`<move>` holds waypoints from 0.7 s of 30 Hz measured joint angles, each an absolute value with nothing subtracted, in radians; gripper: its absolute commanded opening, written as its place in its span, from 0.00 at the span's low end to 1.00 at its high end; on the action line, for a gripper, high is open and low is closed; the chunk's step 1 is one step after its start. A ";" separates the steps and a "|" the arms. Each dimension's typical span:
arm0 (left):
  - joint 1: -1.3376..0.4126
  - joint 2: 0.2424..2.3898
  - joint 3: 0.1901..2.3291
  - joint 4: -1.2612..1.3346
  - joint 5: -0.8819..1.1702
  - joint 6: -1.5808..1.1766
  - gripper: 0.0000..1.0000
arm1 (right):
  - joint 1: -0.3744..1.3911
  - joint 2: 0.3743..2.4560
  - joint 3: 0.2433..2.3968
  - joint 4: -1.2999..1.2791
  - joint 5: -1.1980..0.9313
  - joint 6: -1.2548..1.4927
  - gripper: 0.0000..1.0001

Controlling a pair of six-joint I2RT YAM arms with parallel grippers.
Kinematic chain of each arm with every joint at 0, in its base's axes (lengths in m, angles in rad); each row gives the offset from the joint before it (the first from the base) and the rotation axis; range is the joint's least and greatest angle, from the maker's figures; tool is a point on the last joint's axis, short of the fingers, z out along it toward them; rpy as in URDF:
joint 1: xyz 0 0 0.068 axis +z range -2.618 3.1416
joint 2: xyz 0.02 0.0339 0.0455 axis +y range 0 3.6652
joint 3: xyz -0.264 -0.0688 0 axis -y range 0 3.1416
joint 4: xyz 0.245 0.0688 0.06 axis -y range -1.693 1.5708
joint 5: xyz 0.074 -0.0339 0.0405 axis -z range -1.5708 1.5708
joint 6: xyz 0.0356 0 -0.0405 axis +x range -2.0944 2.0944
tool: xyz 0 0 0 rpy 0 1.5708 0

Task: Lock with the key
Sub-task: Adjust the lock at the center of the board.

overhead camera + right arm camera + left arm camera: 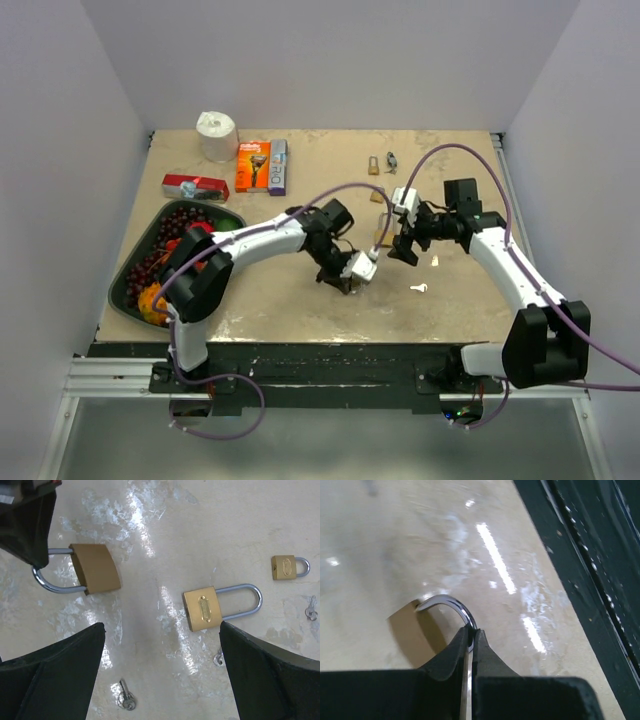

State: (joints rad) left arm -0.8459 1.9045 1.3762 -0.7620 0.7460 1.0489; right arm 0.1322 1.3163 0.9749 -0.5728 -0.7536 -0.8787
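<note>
My left gripper (471, 630) is shut on the steel shackle (451, 605) of a brass padlock (95, 569), held just above the table. In the top view this gripper (345, 282) is near the table's middle. My right gripper (162, 625) hangs open above the table to its right, seen in the top view (405, 245), with nothing between its fingers. Below it lie a small key on a ring (126, 697), a second brass padlock (202, 610) and another key (218, 657), partly hidden by the right finger.
A small padlock (285, 566) and a key (311, 609) lie farther back. A dark tray of fruit (130, 290), a red pack (195, 186), an orange box (253, 166) and a white roll (216, 135) are on the left. The table's dark front edge (580, 580) is close to the left gripper.
</note>
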 measured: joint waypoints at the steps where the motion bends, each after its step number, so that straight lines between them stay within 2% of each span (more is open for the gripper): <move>1: -0.824 1.902 1.398 -0.757 0.768 1.019 0.00 | 0.130 1.315 0.971 -0.559 -0.754 -0.863 0.99; 7: -0.651 1.892 1.461 -0.624 0.965 0.668 0.00 | 0.105 1.314 0.937 -0.458 -0.782 -0.723 0.99; 13: -0.530 1.879 1.349 -0.217 1.111 0.163 0.00 | 0.079 1.295 0.854 -0.363 -0.810 -0.606 0.99; 17: -0.498 1.877 1.314 -0.083 1.131 -0.002 0.00 | 0.079 1.293 0.830 -0.336 -0.827 -0.565 0.99; 18: -0.496 1.878 1.311 -0.066 1.134 -0.024 0.17 | 0.079 1.293 0.828 -0.331 -0.831 -0.555 0.99; 19: -0.493 1.879 1.311 -0.058 1.129 -0.038 0.26 | 0.079 1.293 0.828 -0.326 -0.831 -0.543 0.99; 20: -0.493 1.879 1.311 -0.049 1.117 -0.041 0.42 | 0.079 1.293 0.827 -0.323 -0.831 -0.538 0.99; 21: -0.491 1.879 1.311 -0.048 1.104 -0.037 0.48 | 0.079 1.293 0.827 -0.319 -0.831 -0.529 0.99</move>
